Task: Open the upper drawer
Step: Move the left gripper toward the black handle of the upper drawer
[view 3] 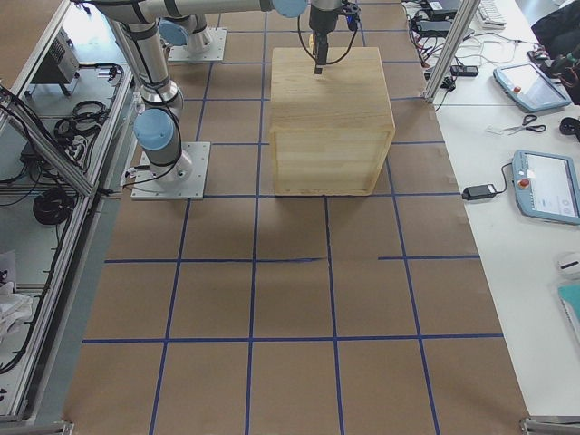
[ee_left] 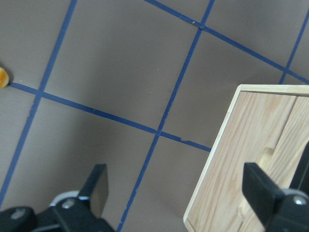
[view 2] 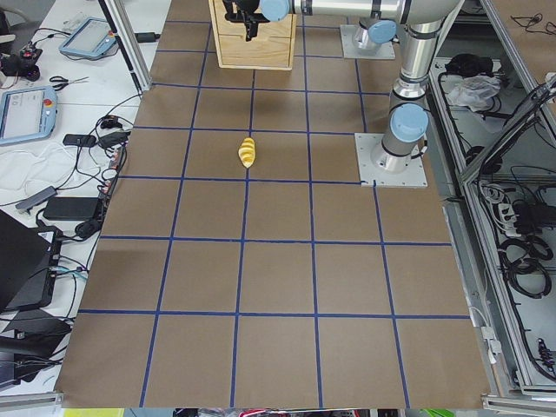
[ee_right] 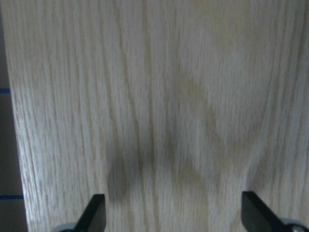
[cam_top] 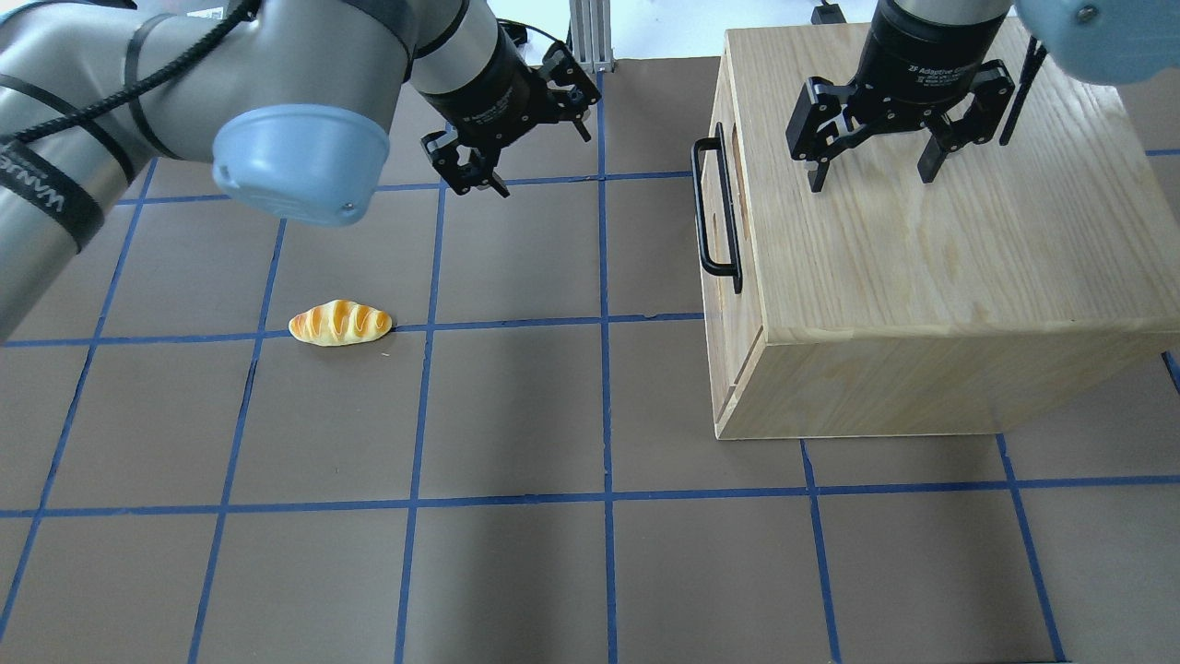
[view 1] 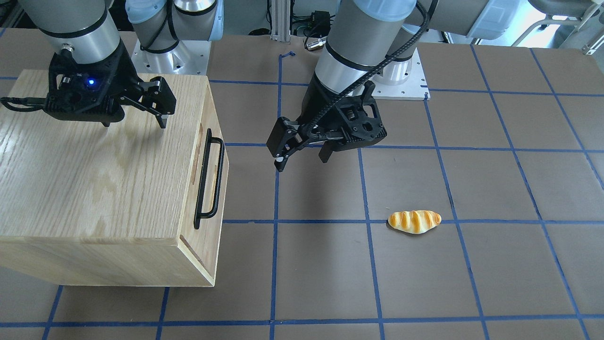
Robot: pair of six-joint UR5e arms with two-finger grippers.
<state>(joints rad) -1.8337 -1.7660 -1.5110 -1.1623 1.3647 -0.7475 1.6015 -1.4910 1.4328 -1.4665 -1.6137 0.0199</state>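
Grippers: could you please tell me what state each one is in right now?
Left gripper: open, holding nothing, above the table.
Right gripper: open, holding nothing, above the oak cabinet top.

A robotics lab: a two-arm workcell with operator benches beside it.

Two industrial robot arms point(view 2: 404, 130) stand bolted on metal plates point(view 2: 393, 172) to a long table point(view 2: 278, 278) covered in brown sheet and marked into squares with blue tape point(view 2: 261, 314). Aluminium frame posts point(view 3: 450, 45) edge the table, and bundles of black cables point(view 2: 521, 230) hang along one side. On the white benches point(view 3: 535, 263) next to it lie teach pendants point(view 3: 546, 186) with red stop buttons, scissors point(view 2: 59, 82) and a power brick point(view 3: 478, 191).
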